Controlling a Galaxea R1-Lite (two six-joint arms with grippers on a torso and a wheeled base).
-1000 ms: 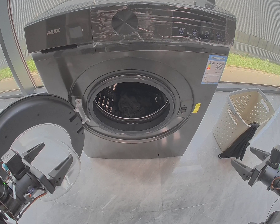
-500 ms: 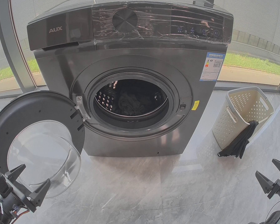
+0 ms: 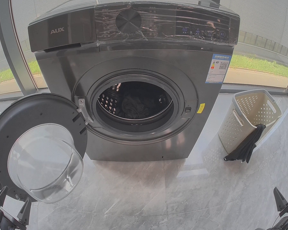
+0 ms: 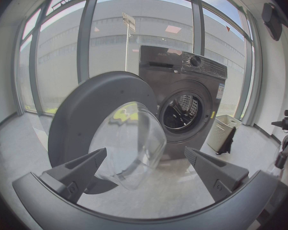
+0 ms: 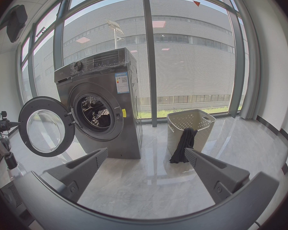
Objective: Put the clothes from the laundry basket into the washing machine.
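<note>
The grey washing machine (image 3: 134,64) stands ahead with its round door (image 3: 38,144) swung open to the left. Dark clothes (image 3: 136,107) lie inside the drum. To the right on the floor is the cream laundry basket (image 3: 246,112), with a black garment (image 3: 248,144) hanging over its front rim. My left gripper (image 3: 13,200) is low at the bottom left, open and holding nothing. My right gripper (image 3: 286,190) is low at the bottom right, also open and holding nothing. The wrist views show the machine (image 4: 185,99) and the basket (image 5: 190,125) from farther back.
The floor (image 3: 150,192) is pale polished marble with open room in front of the machine. Tall windows (image 3: 262,32) and frames stand behind the machine. The open door (image 4: 102,118) with its glass bowl juts out close to my left gripper (image 4: 145,154).
Both grippers have dropped toward the bottom corners of the head view, drawing back from the door and the basket. The head camera shifted slightly. Clothes and basket stay put.
</note>
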